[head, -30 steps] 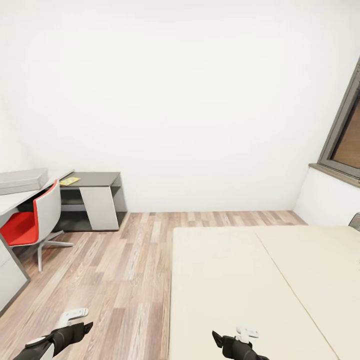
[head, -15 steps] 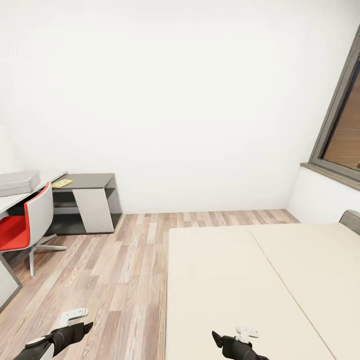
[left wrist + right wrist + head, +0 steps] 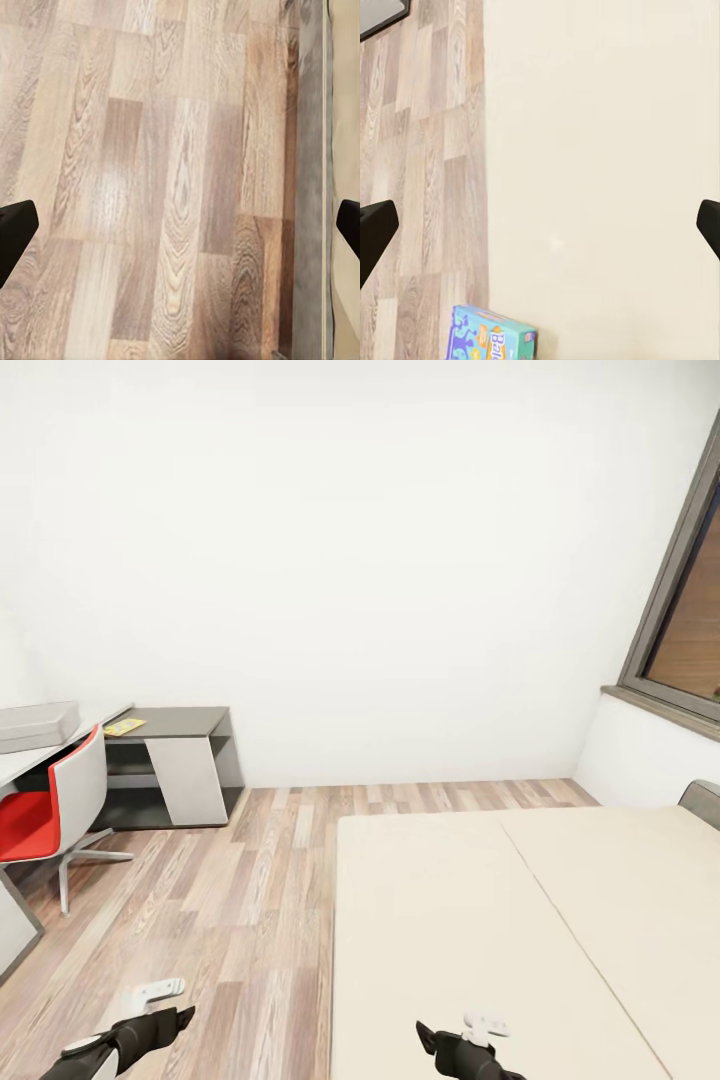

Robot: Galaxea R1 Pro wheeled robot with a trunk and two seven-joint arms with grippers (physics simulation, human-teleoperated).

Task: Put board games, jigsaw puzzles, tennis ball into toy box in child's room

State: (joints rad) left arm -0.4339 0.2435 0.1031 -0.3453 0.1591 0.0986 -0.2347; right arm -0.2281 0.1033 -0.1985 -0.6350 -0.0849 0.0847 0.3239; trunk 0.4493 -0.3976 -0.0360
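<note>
Cream mattress fills the right half of my head view: the bed (image 3: 520, 930) runs out in two plain sections, with no game box on the part I can see from up here. Far to the left, the counter (image 3: 180, 720) carries the grey toy box (image 3: 38, 725) and, further along on its lower dark section, one yellow flat thing (image 3: 124, 727) (too small for me to say whether it is a game or a puzzle). A red chair (image 3: 45, 815) stands in front of that counter. Low in this view I see my left pincer (image 3: 150, 1005) over the plank floor (image 3: 230, 900) and my right pincer (image 3: 475, 1035) over the bed's near edge; from here I cannot tell their opening.

Left wrist view: bare planks and the bed's side, the two dark fingertips (image 3: 15, 232) spread wide with nothing between them.

Right wrist view: fingertips (image 3: 375, 229) equally far apart and empty, mattress beneath, and one blue board game (image 3: 489, 335) lying on the bed right beside its floor-side edge.

My worry is that box's position. It sits so near the edge that a sloppy descent, or one finger landing on its lid, could nudge it off onto the floor. I judge the chair a second hazard: it crowds the approach to the toy box, and my base could clip it.
</note>
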